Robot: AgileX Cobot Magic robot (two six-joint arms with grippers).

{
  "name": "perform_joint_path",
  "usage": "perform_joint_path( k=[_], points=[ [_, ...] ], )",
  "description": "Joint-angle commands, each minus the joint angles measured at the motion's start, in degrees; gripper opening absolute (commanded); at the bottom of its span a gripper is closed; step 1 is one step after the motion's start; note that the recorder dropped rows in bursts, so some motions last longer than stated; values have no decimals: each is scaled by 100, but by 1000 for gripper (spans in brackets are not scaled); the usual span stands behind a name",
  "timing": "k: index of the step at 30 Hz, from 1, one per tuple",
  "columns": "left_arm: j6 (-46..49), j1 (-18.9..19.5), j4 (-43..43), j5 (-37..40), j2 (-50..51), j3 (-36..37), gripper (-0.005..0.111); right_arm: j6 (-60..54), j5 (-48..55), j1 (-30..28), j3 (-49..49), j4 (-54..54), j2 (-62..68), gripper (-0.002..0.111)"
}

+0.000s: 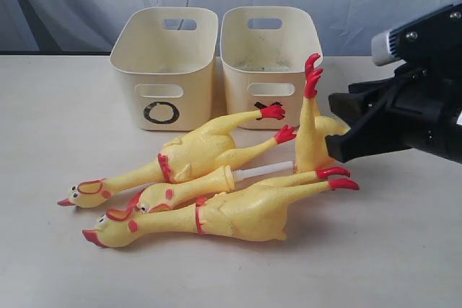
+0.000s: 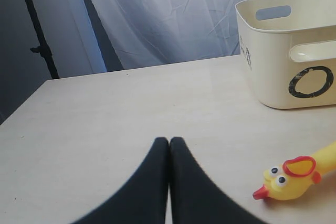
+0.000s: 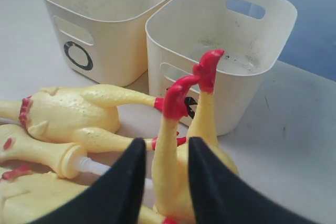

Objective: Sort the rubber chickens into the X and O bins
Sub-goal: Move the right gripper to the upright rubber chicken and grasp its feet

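In the air to the right of the headless yellow rubber chicken body (image 1: 310, 146), the right gripper (image 3: 167, 145) has its black jaws partly apart. There is nothing between them. The body stands on end with its red feet in the air, just in front of the cream plastic tub marked with a black X (image 1: 242, 106). The matching cream tub marked with a black O (image 1: 191, 110) sits just left of the X tub, both towards the far side of the pale table (image 1: 58, 120).

Left of the body, two long whole yellow rubber chickens lie with heads to the left, one farther (image 1: 191, 153) and one nearer (image 1: 238, 214). The yellow head-and-neck piece (image 1: 188, 192) lies between them, its white tube (image 1: 263, 171) pointing right. The left gripper (image 2: 169, 141) hangs over bare table at the left, jaws pressed tight together.
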Motion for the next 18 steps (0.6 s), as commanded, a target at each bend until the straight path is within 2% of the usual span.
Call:
perform_joint_path(
  k=[1,18],
  points=[
    [-42,21,-16,-31,-35,11,0,-10,-430,17,-30,-36,284,63],
    [-42,21,-16,-31,-35,11,0,42,-1742,17,-30,4,1297,65]
  ],
)
